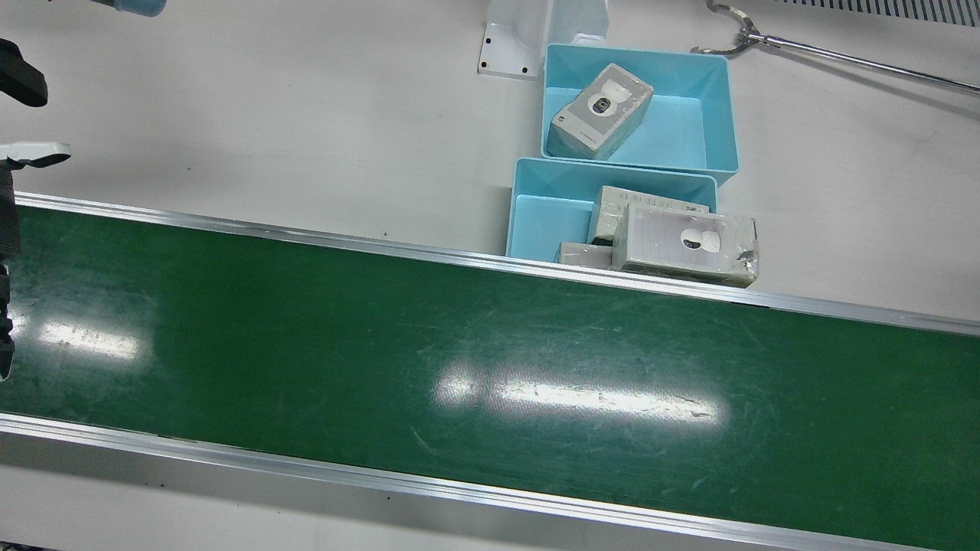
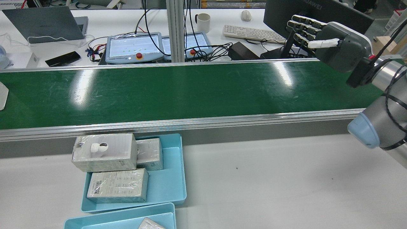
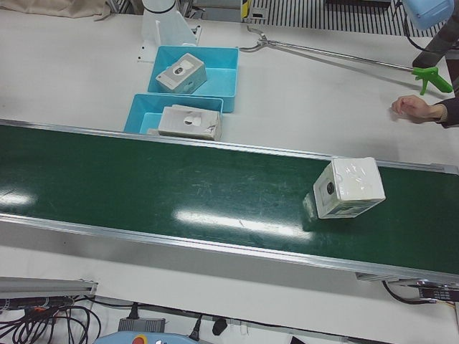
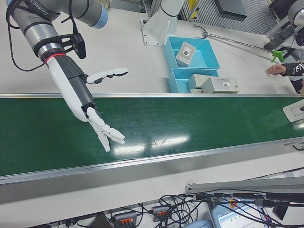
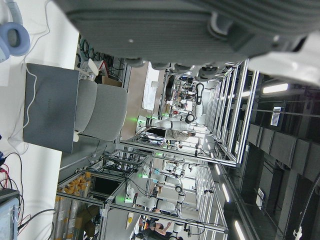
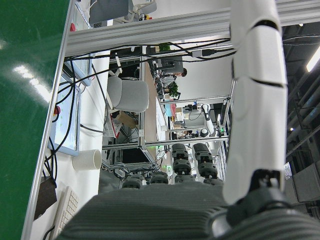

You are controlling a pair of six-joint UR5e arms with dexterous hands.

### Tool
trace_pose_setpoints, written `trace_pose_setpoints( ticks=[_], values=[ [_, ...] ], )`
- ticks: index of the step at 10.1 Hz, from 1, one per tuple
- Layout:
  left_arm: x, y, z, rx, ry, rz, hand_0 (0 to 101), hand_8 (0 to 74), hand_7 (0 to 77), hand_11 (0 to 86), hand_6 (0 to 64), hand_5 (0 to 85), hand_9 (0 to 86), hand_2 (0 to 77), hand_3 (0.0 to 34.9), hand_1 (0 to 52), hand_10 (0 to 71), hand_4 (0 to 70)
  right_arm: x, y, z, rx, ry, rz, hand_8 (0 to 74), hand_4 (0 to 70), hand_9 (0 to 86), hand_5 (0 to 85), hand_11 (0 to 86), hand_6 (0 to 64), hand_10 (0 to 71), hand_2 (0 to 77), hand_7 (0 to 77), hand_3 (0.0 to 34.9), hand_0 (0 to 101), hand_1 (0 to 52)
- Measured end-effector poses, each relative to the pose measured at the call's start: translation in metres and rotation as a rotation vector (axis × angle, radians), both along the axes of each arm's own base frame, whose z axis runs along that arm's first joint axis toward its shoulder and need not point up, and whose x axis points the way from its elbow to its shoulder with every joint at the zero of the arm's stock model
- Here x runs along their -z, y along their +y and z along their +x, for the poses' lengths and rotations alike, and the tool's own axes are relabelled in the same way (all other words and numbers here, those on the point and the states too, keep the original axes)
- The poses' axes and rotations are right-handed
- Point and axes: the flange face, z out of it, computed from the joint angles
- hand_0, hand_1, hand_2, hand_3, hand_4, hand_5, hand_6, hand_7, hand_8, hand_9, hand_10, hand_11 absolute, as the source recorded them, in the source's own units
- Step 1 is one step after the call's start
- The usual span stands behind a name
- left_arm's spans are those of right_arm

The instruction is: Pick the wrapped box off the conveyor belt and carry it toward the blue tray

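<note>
The wrapped box [image 3: 348, 188] is white with a camera picture and lies on the green conveyor belt [image 3: 179, 186], toward its end on the robot's left side. It also shows at the edge of the right-front view [image 4: 295, 110]. My right hand [image 4: 90, 107] is open and empty above the belt at the opposite end, far from the box; it also shows in the rear view [image 2: 321, 35]. My left hand [image 5: 200, 25] shows only as a palm in its own view, with nothing held. Two blue trays [image 1: 543, 218] stand beside the belt.
The nearer tray [image 2: 171, 178] holds several wrapped boxes, and one box [image 1: 685, 241] lies across its rim. The farther tray [image 1: 689, 122] holds one box. A long metal grabber [image 3: 337, 54] and a person's hand [image 3: 414, 107] are on the table beyond the belt.
</note>
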Motion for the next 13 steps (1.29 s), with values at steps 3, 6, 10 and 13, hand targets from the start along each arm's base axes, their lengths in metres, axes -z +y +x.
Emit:
trace_pose_setpoints(
  ticks=[3,6,10,13],
  values=[
    [0.000,0.000,0.000,0.000,0.000,0.000,0,0.5,0.5,0.0,0.0,1.1,0.0,0.5,0.0,0.0,0.5,0.0,-0.001,0.002,0.001,0.000,0.000,-0.001,0.0,5.4,1.1,12.5,2.7,0.0,1.1,10.9,10.4,2.0,48,16.4],
    [0.000,0.000,0.000,0.000,0.000,0.000,0,0.5,0.5,0.0,0.0,1.1,0.0,1.1,0.0,0.0,0.5,0.0,0.000,0.003,0.000,0.003,-0.001,0.007,0.0,5.4,1.1,12.5,2.7,0.0,1.1,10.9,10.4,2.1,48,16.4],
    [0.000,0.000,0.000,0.000,0.000,0.000,0,0.5,0.5,0.0,0.0,1.1,0.0,1.1,0.0,0.0,0.5,0.0,0.003,0.004,-0.015,0.026,-0.001,0.031,0.0,7.6,1.1,13.6,3.3,0.0,2.2,10.4,12.5,2.1,48,15.3],
    [0.000,0.000,0.000,0.000,0.000,0.000,0,0.5,0.5,0.5,0.0,1.1,0.0,1.1,0.0,0.0,0.5,0.0,0.001,0.004,-0.031,0.049,0.004,0.031,0.0,7.6,1.1,14.2,3.3,0.0,0.0,8.7,13.1,2.0,48,15.3]
  ],
)
